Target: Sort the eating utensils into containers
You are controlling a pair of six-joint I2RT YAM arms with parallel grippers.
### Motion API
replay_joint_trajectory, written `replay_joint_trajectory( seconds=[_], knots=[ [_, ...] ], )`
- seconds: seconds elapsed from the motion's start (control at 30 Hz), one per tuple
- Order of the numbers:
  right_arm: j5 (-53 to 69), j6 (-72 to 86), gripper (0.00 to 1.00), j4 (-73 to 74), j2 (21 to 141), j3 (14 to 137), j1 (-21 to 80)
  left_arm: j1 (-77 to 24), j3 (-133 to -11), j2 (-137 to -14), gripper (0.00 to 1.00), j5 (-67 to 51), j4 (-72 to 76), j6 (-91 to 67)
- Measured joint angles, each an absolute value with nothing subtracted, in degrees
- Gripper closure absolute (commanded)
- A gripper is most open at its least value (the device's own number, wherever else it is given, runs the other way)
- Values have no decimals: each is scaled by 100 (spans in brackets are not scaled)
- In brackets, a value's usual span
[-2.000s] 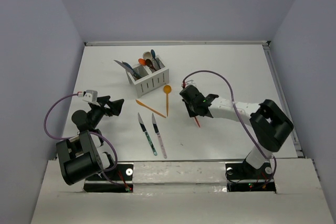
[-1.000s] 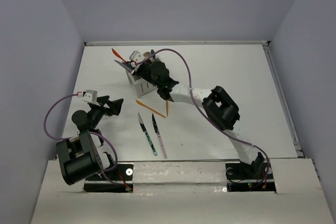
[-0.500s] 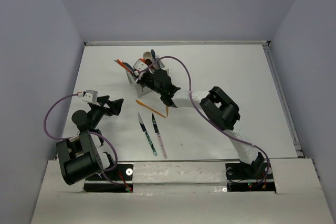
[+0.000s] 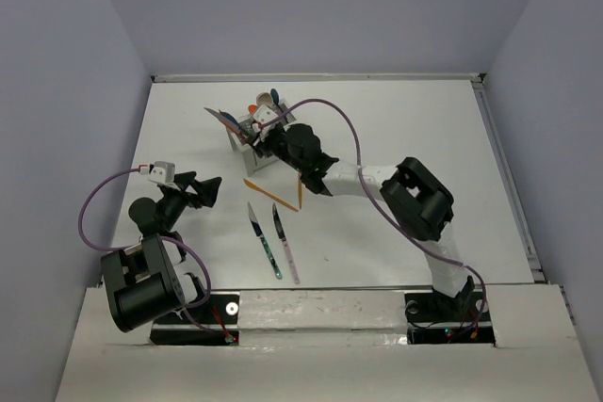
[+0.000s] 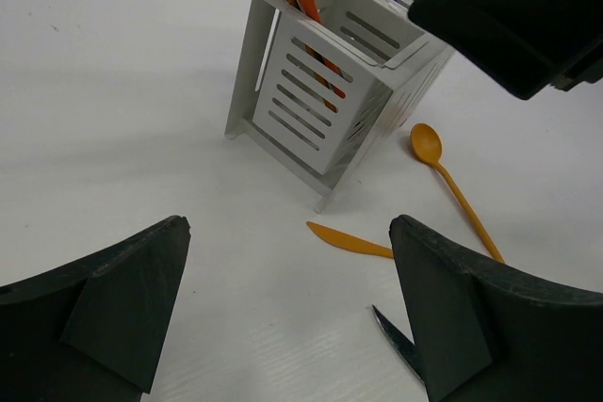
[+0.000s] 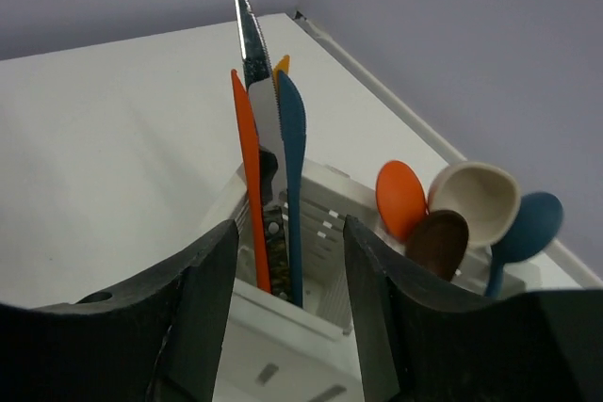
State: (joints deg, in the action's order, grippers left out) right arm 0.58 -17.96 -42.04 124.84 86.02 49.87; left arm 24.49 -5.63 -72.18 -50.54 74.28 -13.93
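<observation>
The white counter (image 4: pixel 415 129) carries a white slotted caddy (image 5: pixel 320 91), standing upper left of centre in the top view. Just below it lie an orange knife (image 4: pixel 270 194) and an orange spoon (image 5: pixel 452 185), their lower ends close together. Lower still, a teal-handled knife (image 4: pixel 265 240) and a pink-handled knife (image 4: pixel 285 244) lie side by side, apart.

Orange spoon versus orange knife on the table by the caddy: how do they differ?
The orange spoon ends in a round bowl; the orange knife tapers to a flat point. In the top view the spoon's bowl is hidden under the right arm, while the knife shows whole. Both are orange and lie flat on the table, outside the caddy.
</observation>
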Motion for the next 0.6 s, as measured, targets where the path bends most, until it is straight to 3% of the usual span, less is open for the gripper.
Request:
replay_joint_trajectory(
  seconds=[0.13, 0.3, 0.6],
  knots=[
    [-462, -1387, 44, -3747, 11607, 7953, 4987, 2449, -563, -7218, 1, -5052, 7428, -1380],
    [-1787, -84, 39, -1962, 10516, 7922, 4987, 2449, -561, -7218, 1, -5050, 7428, -1374],
    [-2532, 1839, 39, 519, 10794, 7754, 4956, 2447, -561, -7218, 1, -5022, 7428, -1328]
  ],
)
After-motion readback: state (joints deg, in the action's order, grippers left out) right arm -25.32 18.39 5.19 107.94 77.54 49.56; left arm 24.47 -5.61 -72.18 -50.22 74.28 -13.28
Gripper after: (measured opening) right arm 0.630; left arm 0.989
